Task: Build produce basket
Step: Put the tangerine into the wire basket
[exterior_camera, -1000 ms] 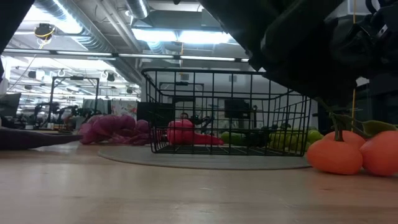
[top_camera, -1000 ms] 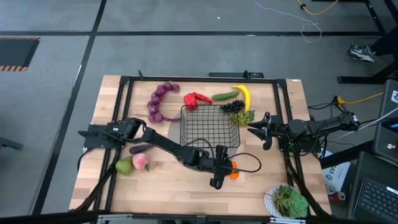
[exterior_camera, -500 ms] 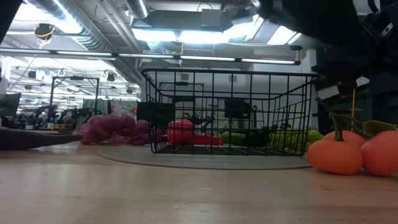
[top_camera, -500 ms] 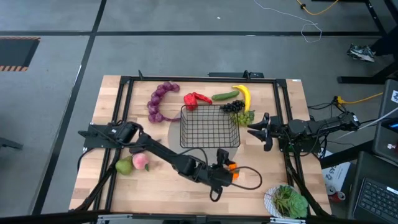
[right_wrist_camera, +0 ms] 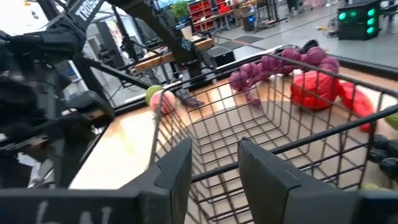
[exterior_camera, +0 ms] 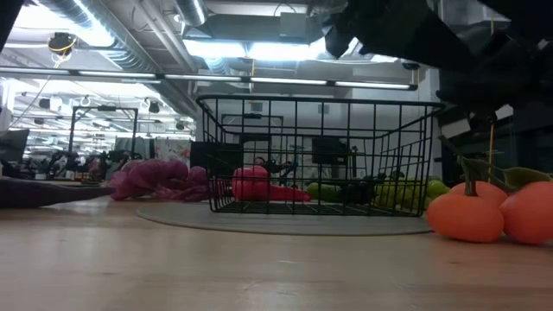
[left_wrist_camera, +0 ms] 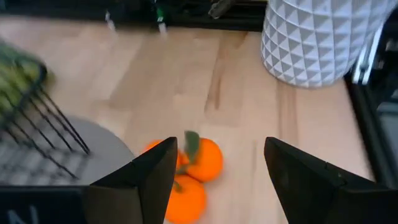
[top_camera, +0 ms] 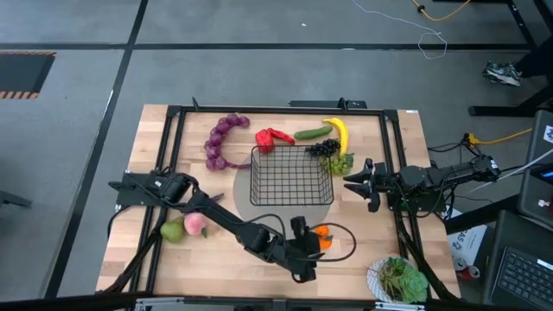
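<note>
The black wire basket (top_camera: 291, 177) (exterior_camera: 311, 155) stands on a grey round mat in the middle of the table. Three oranges (top_camera: 321, 235) (exterior_camera: 467, 216) (left_wrist_camera: 193, 165) with green leaves lie on the wood near the basket's near right corner. My left gripper (top_camera: 308, 237) (left_wrist_camera: 221, 149) hovers part open beside them, well above the table, touching nothing. Purple grapes (top_camera: 220, 138), red pepper (top_camera: 272, 136), cucumber (top_camera: 313, 132), banana (top_camera: 339, 131) and dark and green grapes (top_camera: 333, 154) lie behind the basket. My right gripper (top_camera: 348, 181) (right_wrist_camera: 214, 155) waits open at the basket's right side.
A pear (top_camera: 173, 231) and a peach (top_camera: 195, 225) lie near the left edge, beside my left arm. A white bowl of leafy greens (top_camera: 399, 278) (left_wrist_camera: 317, 37) stands at the near right corner. A black frame borders the table. Bare wood stretches along the near edge.
My left arm has swung its forearm toward the table's near edge, and the gripper has shifted slightly that way beside the oranges. In the low view its dark bulk has risen away from above the oranges. The oranges and basket have stayed put.
</note>
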Robot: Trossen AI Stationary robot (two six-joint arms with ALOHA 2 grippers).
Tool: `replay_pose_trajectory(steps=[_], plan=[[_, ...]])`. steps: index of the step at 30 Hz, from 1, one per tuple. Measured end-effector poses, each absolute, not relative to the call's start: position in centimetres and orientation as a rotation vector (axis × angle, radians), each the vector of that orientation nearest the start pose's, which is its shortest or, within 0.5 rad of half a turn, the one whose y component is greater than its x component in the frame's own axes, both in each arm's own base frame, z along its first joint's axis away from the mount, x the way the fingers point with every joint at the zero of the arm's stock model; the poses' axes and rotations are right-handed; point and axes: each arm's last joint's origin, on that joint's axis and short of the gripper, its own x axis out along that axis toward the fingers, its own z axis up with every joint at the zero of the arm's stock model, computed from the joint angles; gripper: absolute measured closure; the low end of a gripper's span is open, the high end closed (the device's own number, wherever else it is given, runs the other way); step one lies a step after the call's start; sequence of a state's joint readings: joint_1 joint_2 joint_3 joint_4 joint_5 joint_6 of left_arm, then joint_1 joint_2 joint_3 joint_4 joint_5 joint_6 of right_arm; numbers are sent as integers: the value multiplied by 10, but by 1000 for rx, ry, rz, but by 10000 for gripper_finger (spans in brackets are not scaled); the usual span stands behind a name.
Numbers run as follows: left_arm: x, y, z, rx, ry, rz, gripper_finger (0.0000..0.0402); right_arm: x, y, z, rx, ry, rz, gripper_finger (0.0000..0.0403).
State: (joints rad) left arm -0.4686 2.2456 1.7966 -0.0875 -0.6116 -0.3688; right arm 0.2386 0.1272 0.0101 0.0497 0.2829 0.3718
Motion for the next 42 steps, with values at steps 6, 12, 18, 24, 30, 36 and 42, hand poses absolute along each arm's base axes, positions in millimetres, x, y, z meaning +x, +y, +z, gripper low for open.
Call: replay_pose_trajectory(steps=[6,12,18,24,30,36,42], plan=[[460,-219,210,-288,408,265,164,103,19,161,371,79,13,272],[468,-203,210,-760,353,363,164,103,19,161,367,81,19,272],[472,-184,187,-917,437,489,164,103,19,161,366,81,18,272],[471,-176,188,-897,450,534,164,103,19,161,364,81,18,272],[469,-179,189,-894,460,529,164,103,19,161,364,81,19,272],[468,-171,185,-891,498,574,164,103,19,161,364,81,18,272],[473,-162,181,-875,513,570,164,103,19,161,362,81,18,272]])
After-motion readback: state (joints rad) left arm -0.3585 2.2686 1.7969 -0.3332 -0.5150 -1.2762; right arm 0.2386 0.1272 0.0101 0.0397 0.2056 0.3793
